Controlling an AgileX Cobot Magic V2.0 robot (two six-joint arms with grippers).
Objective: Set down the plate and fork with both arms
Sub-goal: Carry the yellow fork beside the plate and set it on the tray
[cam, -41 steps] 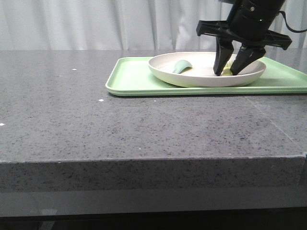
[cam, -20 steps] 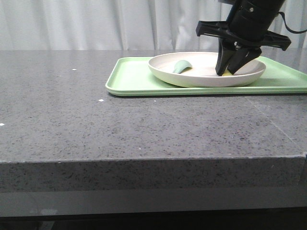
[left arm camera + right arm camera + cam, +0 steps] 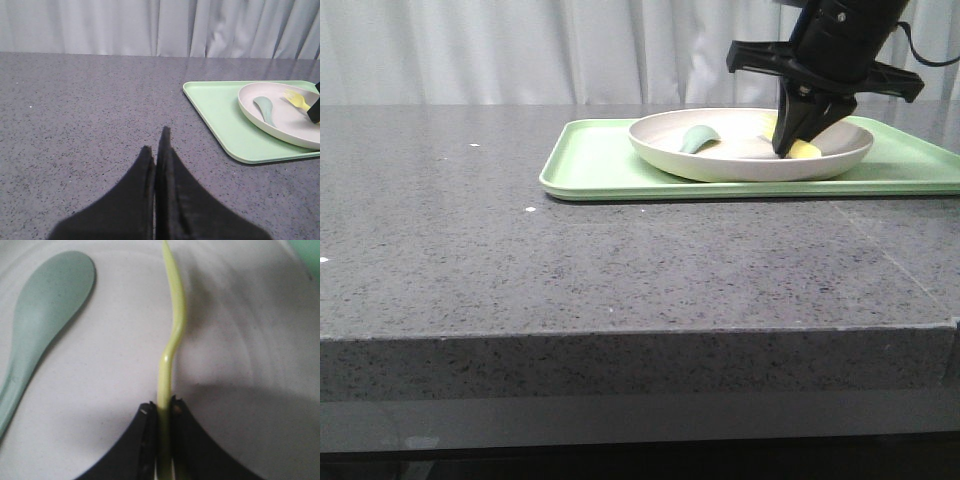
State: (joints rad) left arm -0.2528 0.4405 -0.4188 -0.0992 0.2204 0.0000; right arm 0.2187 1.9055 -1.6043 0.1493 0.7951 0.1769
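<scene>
Grey stone table (image 3: 620, 260) across the whole scene, bearing a light green tray (image 3: 595, 160) at the far right. On that tray, the cream plate (image 3: 665, 150), not yet lifted, likely waiting for the left arm. Inside the plate, a sage-green spoon (image 3: 698, 138) lying loose. Left gripper (image 3: 156, 150) pressed shut on nothing, parked high over bare table, well apart from the tray. Right gripper (image 3: 798, 135) down inside the plate, clamped on the handle of the yellow fork (image 3: 172, 340), held edge-on, presumably for a clean lift out.
</scene>
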